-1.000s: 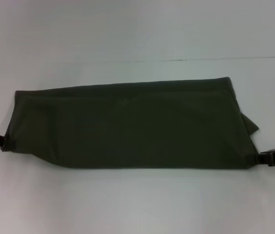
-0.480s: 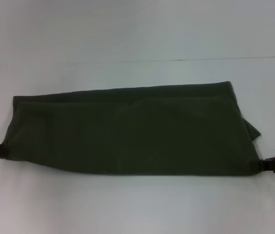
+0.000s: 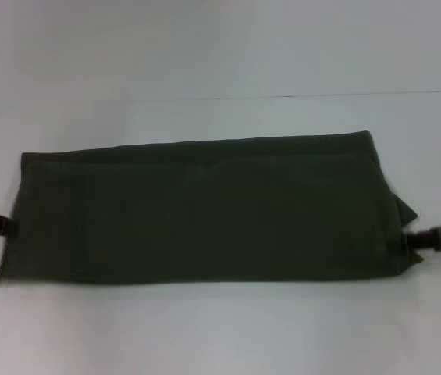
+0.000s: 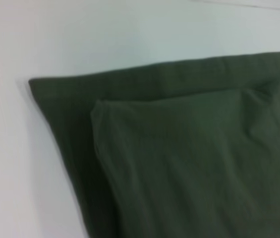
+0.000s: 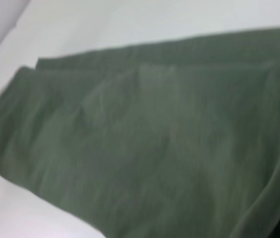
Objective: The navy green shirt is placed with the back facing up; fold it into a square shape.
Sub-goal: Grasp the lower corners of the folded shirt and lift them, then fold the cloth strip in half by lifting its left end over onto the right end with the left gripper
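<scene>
Left hand (image 3: 1,226) at the far left edge of the head view, low against the white surface (image 3: 220,47), its dark tip touching the left end of the navy green shirt (image 3: 204,211) partway down that edge. Whether clenched on the cloth or released: cannot tell, the tip lost against the dark fabric. No fingers of its own visible in the left wrist view.

Navy green shirt spread as a long, wide band across the middle of the surface, lying flat, reaching nearly from one side of the head view to the other. Far edge roughly straight with a narrow folded strip along it; near edge straight as well. Left near corner pulled slightly outward and toward the near side. In the left wrist view, an upper layer of cloth (image 4: 189,163) lying over a lower one, the lower layer's edge and corner showing beyond it. In the right wrist view, soft overlapping layers (image 5: 144,144) with a blurred near border.

At the right end, a small point of fabric (image 3: 404,209) sticking out past the main edge.

Right hand (image 3: 414,243) just below that point, low at the shirt's right end, touching the cloth. Clenched or released: cannot tell.
</scene>
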`<state>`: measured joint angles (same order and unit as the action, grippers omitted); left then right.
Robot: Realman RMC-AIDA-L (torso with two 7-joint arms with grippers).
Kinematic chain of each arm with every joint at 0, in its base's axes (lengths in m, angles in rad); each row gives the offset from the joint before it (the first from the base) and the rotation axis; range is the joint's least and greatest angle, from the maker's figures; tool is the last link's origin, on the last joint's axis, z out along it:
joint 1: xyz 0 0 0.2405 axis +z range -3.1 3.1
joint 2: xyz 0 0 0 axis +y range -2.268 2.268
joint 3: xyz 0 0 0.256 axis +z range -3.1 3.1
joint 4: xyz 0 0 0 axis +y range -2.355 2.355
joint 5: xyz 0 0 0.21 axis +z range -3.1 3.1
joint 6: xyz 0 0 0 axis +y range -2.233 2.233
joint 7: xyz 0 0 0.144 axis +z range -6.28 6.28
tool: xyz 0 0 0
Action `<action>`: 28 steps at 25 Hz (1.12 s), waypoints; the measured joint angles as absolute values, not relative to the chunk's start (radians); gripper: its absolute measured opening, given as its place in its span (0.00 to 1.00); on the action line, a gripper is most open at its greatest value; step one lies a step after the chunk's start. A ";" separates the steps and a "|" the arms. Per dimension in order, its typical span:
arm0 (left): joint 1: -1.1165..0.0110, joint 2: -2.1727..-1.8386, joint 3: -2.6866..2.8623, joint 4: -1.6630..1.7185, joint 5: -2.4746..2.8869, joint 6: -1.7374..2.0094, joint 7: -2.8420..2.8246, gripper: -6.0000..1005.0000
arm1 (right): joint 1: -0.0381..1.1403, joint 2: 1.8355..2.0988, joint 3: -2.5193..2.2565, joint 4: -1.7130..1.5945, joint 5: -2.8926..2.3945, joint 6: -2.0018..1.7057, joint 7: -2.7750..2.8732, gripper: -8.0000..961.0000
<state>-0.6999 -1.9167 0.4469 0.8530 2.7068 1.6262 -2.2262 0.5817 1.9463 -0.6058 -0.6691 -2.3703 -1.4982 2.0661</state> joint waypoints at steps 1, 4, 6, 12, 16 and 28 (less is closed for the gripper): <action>-0.703 -1.914 0.443 0.854 2.706 1.627 -2.226 0.07 | 0.589 1.939 -0.601 -0.671 -2.369 -1.503 2.076 0.26; -0.712 -1.907 0.435 0.853 2.704 1.628 -2.226 0.14 | 0.612 1.919 -0.592 -0.673 -2.367 -1.510 2.103 0.33; -0.717 -1.904 0.434 0.852 2.704 1.631 -2.226 0.23 | 0.626 1.909 -0.589 -0.674 -2.366 -1.513 2.118 0.38; -0.729 -1.900 0.420 0.859 2.694 1.630 -2.218 0.46 | 0.646 1.903 -0.557 -0.731 -2.340 -1.506 2.146 0.60; -0.731 -1.896 0.393 0.858 2.620 1.606 -2.213 0.57 | 0.647 1.912 -0.539 -0.748 -2.255 -1.470 2.129 0.78; -0.673 -2.025 0.386 0.787 2.088 1.256 -1.964 0.89 | 0.661 2.037 -0.544 -0.742 -1.876 -1.129 1.696 0.95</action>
<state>-0.6731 -2.0247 0.3855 0.7870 2.0883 1.2560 -1.9639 0.6606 2.0367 -0.5438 -0.7420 -1.8762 -1.1285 1.6958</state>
